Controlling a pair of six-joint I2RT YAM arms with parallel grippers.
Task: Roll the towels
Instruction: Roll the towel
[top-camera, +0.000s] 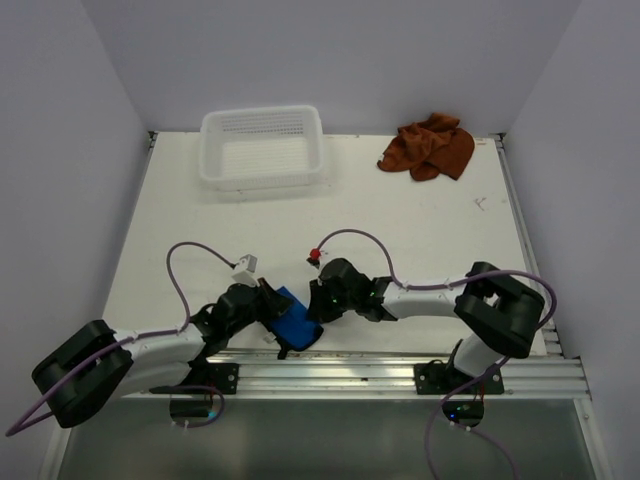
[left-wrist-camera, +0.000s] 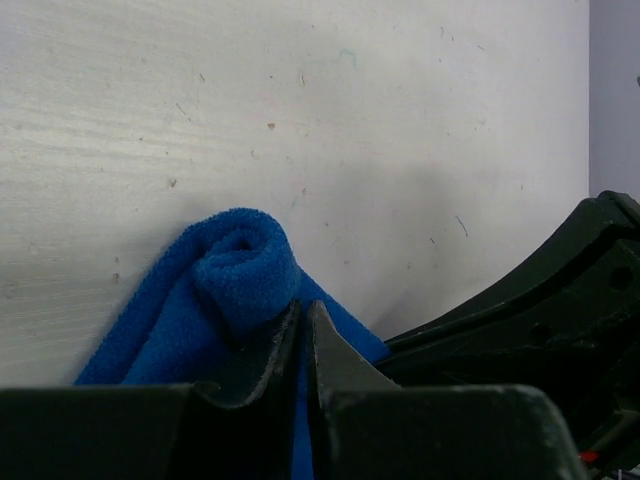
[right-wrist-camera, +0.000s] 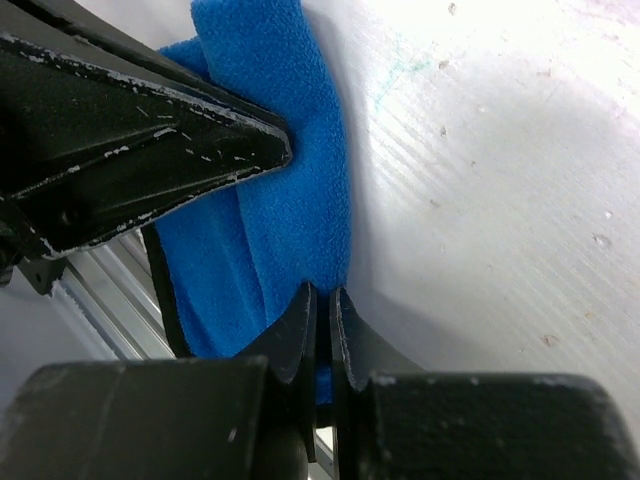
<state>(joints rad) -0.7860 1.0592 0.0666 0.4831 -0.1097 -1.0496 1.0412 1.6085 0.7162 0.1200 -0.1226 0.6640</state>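
Pinching the blue towel (top-camera: 297, 326) at the near edge of the counter (top-camera: 420, 230), left fingers (left-wrist-camera: 262, 365) and right fingers (right-wrist-camera: 293, 335) should roll it tightly together.

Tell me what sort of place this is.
Probably a robotics lab cell: a white table boxed in by plain walls, left arm and right arm bolted to a metal rail, and only props, a mesh basket, a blue towel and a rust-brown towel.
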